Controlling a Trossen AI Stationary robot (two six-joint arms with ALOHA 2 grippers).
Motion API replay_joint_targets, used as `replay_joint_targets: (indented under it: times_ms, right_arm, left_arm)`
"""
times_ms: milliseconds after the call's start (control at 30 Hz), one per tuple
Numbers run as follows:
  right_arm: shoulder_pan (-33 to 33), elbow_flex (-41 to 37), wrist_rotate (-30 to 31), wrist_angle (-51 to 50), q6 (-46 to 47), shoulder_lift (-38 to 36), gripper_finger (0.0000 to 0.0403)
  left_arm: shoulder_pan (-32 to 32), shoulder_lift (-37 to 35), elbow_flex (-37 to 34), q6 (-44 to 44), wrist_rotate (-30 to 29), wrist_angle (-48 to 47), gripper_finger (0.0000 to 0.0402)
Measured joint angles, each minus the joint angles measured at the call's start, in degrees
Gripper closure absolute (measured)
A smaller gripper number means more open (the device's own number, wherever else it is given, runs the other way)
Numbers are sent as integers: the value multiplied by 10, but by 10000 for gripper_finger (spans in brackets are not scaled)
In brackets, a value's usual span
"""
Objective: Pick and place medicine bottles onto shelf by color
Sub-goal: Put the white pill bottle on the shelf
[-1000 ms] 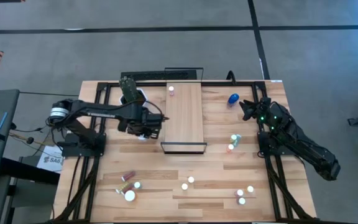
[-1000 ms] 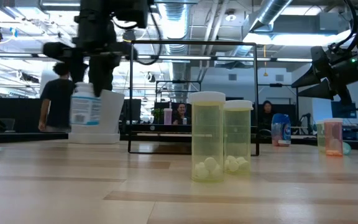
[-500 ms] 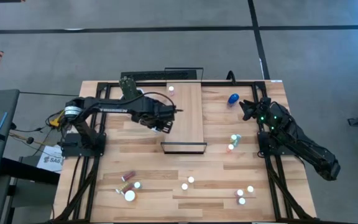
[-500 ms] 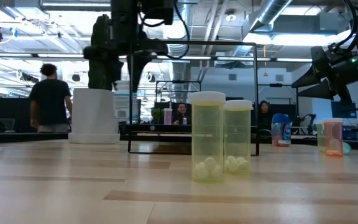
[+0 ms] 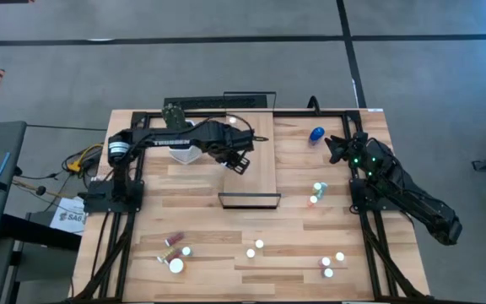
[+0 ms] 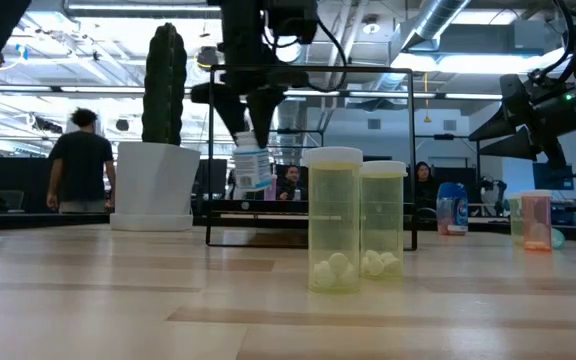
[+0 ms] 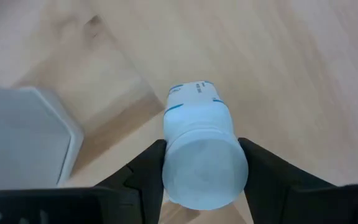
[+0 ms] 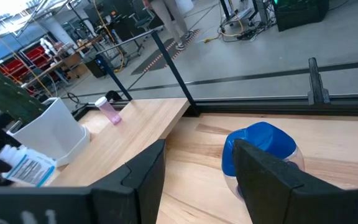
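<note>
A white medicine bottle (image 6: pixel 251 166) with a blue-printed label hangs over the left part of the shelf (image 5: pixel 256 165), with my left gripper (image 5: pixel 240 158) shut on it. The left wrist view looks down on its white cap (image 7: pixel 204 169). A small pink bottle (image 8: pixel 110 111) stands upright at the shelf's far end. A larger blue-capped bottle (image 5: pixel 316 134) stands on the table right of the shelf. My right gripper (image 8: pixel 194 180) waits open at the table's right side, pointing toward the blue-capped bottle (image 8: pixel 260 149) without touching it. My left gripper pinches the white bottle's cap end (image 7: pixel 169 163) between its two fingers, one on each side. The fingers (image 6: pixel 253 120) come from above, pointing down. The bottle hangs below them, tilted, its lower end (image 6: pixel 253 185) clear of the shelf board.
A white hexagonal pot (image 5: pixel 184 145) with a green cactus (image 6: pixel 163 85) stands just left of the shelf. Two bottles (image 5: pixel 317 194) stand right of the shelf's near end. Several more bottles (image 5: pixel 256 247) are scattered along the near edge; two pale green ones (image 6: pixel 358 228) stand near the low camera.
My left gripper has carried the white bottle toward the table's right edge, from beside the cactus pot to over the shelf, rising slightly. Its wrist has rolled, and the bottle now hangs tilted. The right arm has kept still.
</note>
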Motion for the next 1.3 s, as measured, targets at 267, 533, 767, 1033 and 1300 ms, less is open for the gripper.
replay_joint_targets:
  times_ms: [267,533,767,1033,1300]
  right_arm:
    - [0,0,0,0,0,0,193]
    - [0,0,0,0,0,0,193]
    - [0,0,0,0,0,0,193]
    - [0,0,0,0,0,0,193]
    - [0,0,0,0,0,0,193]
  left_arm:
    - [35,22,29,64,24,-1,248]
    - [63,27,30,104,26,22,248]
    - [80,41,29,136,45,33,248]
    - [101,41,29,176,35,59,248]
    - [127,55,32,195,61,79,248]
